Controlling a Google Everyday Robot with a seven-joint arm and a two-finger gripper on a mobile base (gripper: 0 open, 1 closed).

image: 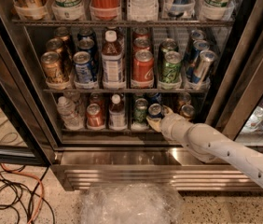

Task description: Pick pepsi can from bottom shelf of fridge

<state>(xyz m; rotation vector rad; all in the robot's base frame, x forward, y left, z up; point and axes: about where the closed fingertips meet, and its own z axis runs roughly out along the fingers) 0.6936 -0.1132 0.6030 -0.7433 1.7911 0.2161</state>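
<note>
The pepsi can, dark blue with a silver top, stands at the front of a lane on the bottom shelf of the fridge, right of middle. My gripper reaches in from the lower right on its white arm and sits right at the can, against its front and right side. The can's lower body is hidden behind the gripper.
A green can stands just left of the pepsi can and a brownish can just right. Further left are a bottle, a red can and a water bottle. The rack above hangs low. Plastic wrap and cables lie on the floor.
</note>
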